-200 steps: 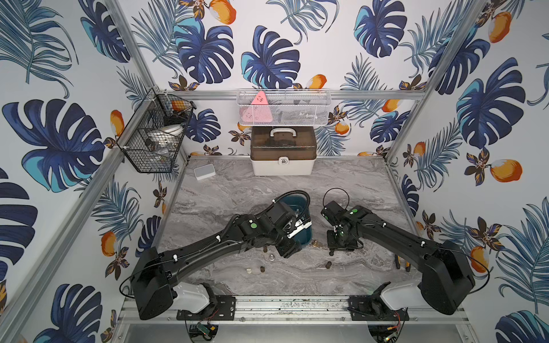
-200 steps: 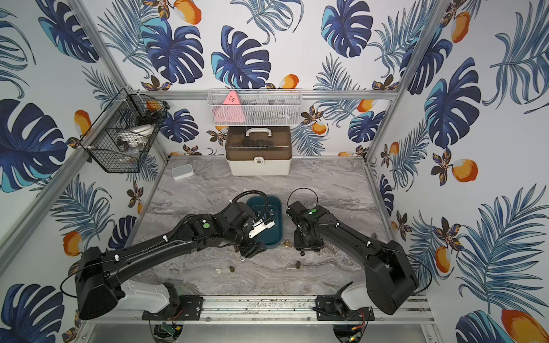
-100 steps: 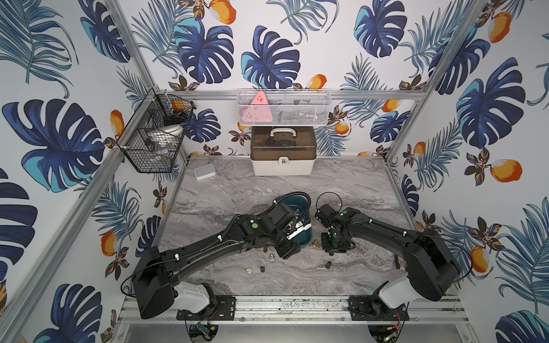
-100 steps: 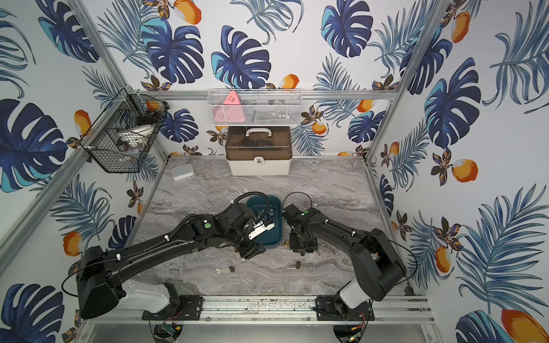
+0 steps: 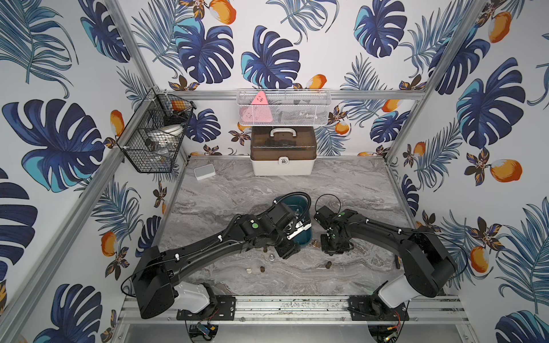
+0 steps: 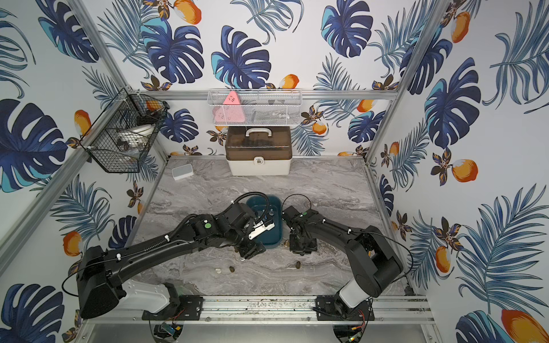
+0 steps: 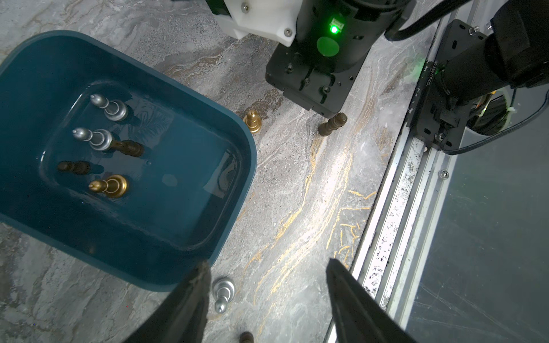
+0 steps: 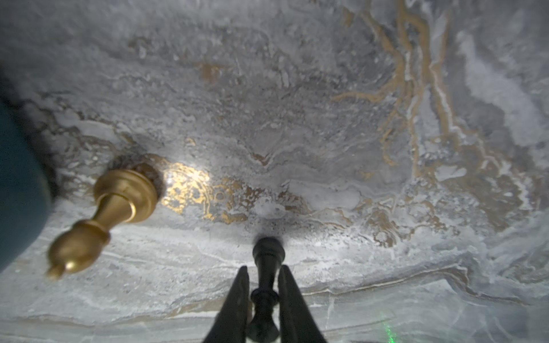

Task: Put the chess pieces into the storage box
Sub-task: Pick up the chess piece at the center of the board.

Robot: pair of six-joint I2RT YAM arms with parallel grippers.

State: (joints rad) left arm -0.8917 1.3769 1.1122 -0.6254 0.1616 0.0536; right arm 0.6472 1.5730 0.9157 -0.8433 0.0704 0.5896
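The dark teal storage box (image 5: 292, 205) (image 7: 243, 154) holds several chess pieces: silver (image 7: 111, 107), dark (image 7: 127, 147) and gold (image 7: 111, 185). My right gripper (image 8: 262, 268) (image 5: 334, 248) points down just right of the box, closing around a dark chess piece (image 8: 267, 261) (image 7: 331, 126) that stands on the table. A gold piece (image 8: 118, 202) (image 5: 315, 244) stands between it and the box. My left gripper (image 7: 267, 262) (image 5: 286, 251) hangs open at the box's near corner. A silver piece (image 7: 222, 292) (image 5: 271, 257) stands beside one of its fingers, untouched.
More pieces stand toward the front: a whitish one (image 5: 249, 270), a brown one (image 5: 262, 269) and a dark one (image 5: 328, 264). At the back are a white case with a brown lid (image 5: 282, 154) and a small white-grey box (image 5: 204, 171). The metal rail (image 5: 291, 306) borders the front.
My right gripper has shifted a little toward the box and come down, narrowing its fingers around the dark piece. The left arm has stayed where it was, still open.
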